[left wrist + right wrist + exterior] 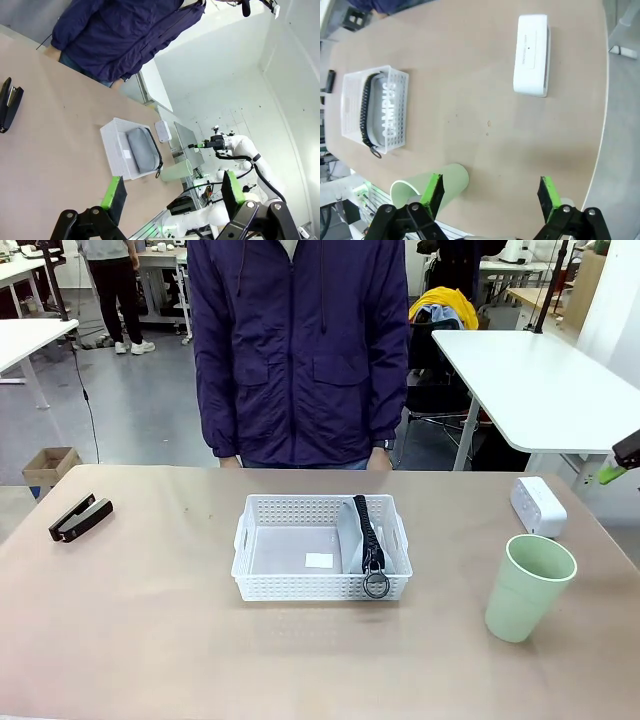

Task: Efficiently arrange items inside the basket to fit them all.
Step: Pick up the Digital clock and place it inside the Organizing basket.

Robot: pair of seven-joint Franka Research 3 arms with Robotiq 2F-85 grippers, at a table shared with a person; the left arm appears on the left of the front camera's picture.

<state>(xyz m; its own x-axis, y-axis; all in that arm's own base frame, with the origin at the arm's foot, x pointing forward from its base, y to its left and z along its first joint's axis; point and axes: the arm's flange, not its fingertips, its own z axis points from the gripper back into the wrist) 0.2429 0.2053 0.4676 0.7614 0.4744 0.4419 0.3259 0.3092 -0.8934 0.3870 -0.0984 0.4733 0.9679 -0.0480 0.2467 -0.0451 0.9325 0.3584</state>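
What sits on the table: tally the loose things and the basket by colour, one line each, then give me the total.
White: 2, the basket and the box
Grey: 1, the pouch, inside the basket
Black: 1, the stapler
Green: 1, the cup
Total: 5

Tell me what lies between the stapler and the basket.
Nothing: bare table runs from the stapler to the basket, as the front view shows.

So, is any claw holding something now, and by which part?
Nothing is held: the left claw and right claw are both open and empty.
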